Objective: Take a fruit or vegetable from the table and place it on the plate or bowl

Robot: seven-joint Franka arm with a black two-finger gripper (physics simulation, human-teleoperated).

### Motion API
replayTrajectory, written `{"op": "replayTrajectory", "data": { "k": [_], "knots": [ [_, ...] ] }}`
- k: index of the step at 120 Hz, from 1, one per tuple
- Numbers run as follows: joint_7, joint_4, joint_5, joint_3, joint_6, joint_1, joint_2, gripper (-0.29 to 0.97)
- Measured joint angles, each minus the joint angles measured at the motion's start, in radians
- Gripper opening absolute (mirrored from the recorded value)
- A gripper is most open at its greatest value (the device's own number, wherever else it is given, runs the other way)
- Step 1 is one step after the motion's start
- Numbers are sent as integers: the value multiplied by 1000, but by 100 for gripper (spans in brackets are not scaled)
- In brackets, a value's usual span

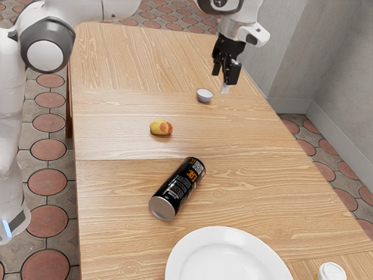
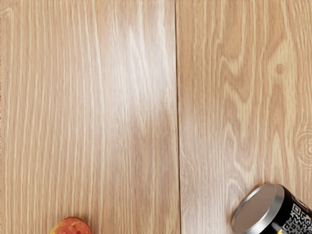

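Note:
A yellow and red fruit (image 1: pixel 161 127) lies on the wooden table (image 1: pixel 116 64), near the middle. In the wrist view a slice of the fruit (image 2: pixel 71 226) shows at the picture's edge. A large white plate (image 1: pixel 227 256) sits at the table's near edge. A small patterned bowl (image 1: pixel 204 95) stands farther back. My gripper (image 1: pixel 226 74) hangs in the air above the table, just to the exterior view's right of the small bowl and well away from the fruit. Its black fingers stand apart with nothing between them.
A black can (image 1: pixel 176 188) lies on its side between the fruit and the plate; its silver end (image 2: pixel 258 208) shows in the wrist view. A white round object (image 1: pixel 331 272) sits at the near right corner. Grey walls rise on the exterior view's right.

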Motion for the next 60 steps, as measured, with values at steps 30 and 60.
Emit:
{"op": "replayTrajectory", "data": {
  "k": [30, 60],
  "knots": [
    [2, 1, 2, -2, 9, 14, -8, 68],
    [58, -6, -8, -4, -35, 7, -9, 68]
  ]
}}
